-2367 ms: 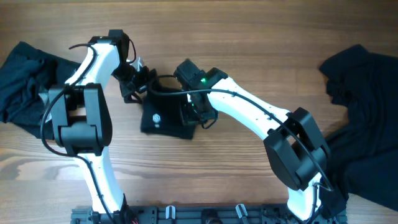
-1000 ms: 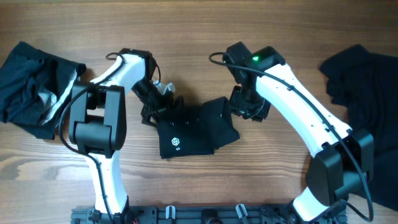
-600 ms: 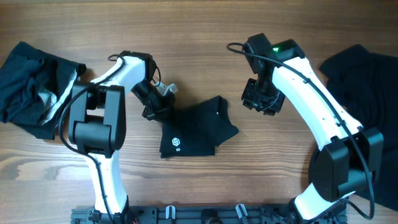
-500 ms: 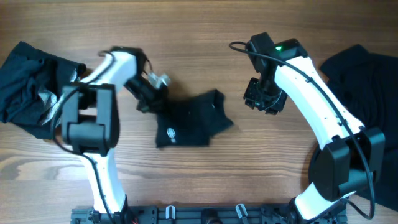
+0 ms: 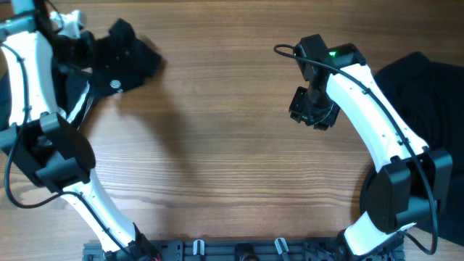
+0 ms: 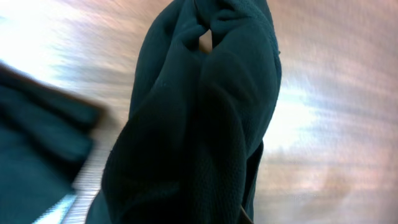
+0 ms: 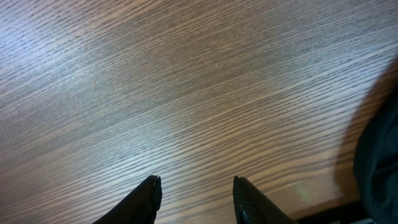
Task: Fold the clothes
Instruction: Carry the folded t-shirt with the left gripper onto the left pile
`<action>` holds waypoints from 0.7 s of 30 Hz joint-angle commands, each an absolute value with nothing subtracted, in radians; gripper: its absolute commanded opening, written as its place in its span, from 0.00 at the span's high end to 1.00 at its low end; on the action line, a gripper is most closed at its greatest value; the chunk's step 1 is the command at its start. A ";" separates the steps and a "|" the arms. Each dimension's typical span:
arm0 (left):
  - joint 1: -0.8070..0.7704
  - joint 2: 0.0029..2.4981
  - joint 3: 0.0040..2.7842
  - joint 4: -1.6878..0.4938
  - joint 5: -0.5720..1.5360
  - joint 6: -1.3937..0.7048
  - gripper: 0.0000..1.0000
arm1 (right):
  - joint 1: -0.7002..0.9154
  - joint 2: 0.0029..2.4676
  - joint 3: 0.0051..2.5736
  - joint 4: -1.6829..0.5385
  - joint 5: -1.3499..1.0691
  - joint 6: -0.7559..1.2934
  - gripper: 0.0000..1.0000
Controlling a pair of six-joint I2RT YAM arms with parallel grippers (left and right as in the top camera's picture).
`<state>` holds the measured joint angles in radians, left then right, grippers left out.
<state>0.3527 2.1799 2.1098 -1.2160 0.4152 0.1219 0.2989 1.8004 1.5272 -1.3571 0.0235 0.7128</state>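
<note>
A folded black garment [image 5: 125, 52] with a small white logo hangs at the far left back of the table. My left gripper [image 5: 91, 48] is shut on it, beside the black clothes pile [image 5: 71, 98]. In the left wrist view the same garment [image 6: 199, 124] fills the frame and hides the fingers. My right gripper [image 5: 313, 110] hovers over bare wood right of centre. It stands open [image 7: 196, 190] with nothing between its fingers. A large heap of black clothes [image 5: 424, 123] lies at the right edge.
The wooden table [image 5: 232, 167] spreads between the two arms. Dark cloth [image 7: 380, 149] shows at the right edge of the right wrist view. More dark cloth [image 6: 37, 146] lies blurred at the left in the left wrist view.
My left arm has swung the folded garment from the table's middle up to the far left corner. The right gripper let go earlier and has moved well to the right, now part open.
</note>
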 commanded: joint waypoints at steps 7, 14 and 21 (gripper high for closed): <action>0.521 2.035 2.228 -1.179 0.418 0.047 0.96 | 0.290 1.789 1.530 -1.335 0.048 0.707 0.57; 0.670 2.027 2.227 -1.179 0.416 -0.009 0.96 | 0.290 1.789 1.530 -1.327 0.048 0.707 0.57; 0.730 2.045 2.221 -1.286 0.251 -0.009 0.89 | 0.290 1.789 1.530 -1.325 0.044 0.707 0.57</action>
<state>0.7162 2.0605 2.1986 -1.2774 0.3241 -0.0021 0.2970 1.8004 1.5272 -1.3281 0.0273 0.7124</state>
